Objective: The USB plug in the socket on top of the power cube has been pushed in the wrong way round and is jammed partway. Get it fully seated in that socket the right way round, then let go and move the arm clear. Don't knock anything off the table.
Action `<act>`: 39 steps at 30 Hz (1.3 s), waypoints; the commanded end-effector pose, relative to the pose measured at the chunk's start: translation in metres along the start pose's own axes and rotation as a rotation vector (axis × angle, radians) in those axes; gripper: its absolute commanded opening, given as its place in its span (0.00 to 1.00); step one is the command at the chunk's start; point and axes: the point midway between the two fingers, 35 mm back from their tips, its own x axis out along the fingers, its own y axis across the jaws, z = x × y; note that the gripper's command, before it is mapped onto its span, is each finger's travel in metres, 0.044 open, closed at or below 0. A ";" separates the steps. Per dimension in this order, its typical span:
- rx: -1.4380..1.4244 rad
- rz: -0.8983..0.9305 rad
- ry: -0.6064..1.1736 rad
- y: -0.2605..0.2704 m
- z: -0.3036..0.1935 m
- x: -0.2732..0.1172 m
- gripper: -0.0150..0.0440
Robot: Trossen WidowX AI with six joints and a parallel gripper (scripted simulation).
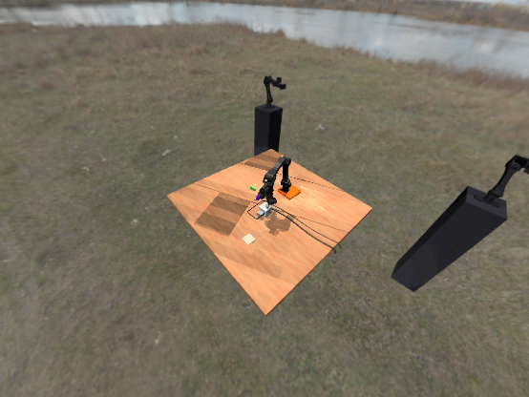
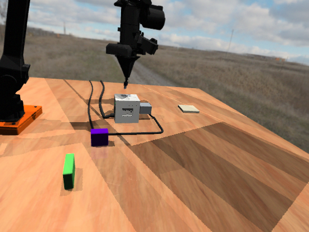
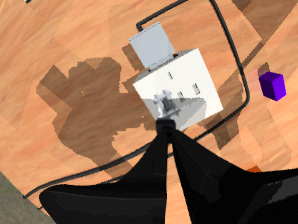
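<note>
End effector (image 2: 125,82) grips USB plug (image 2: 125,83) above power cube (image 2: 127,108); purple block (image 2: 99,136) near.

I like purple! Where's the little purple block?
In the exterior view the purple block sits on the table left of and nearer than the white power cube, beside the black cable, with the green block nearer still.
</note>
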 end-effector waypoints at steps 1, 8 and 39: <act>0.086 0.000 0.000 0.000 0.000 0.000 0.25; 0.269 0.000 0.000 0.000 0.000 0.000 0.25; 1.015 0.000 0.000 0.000 0.000 0.000 0.25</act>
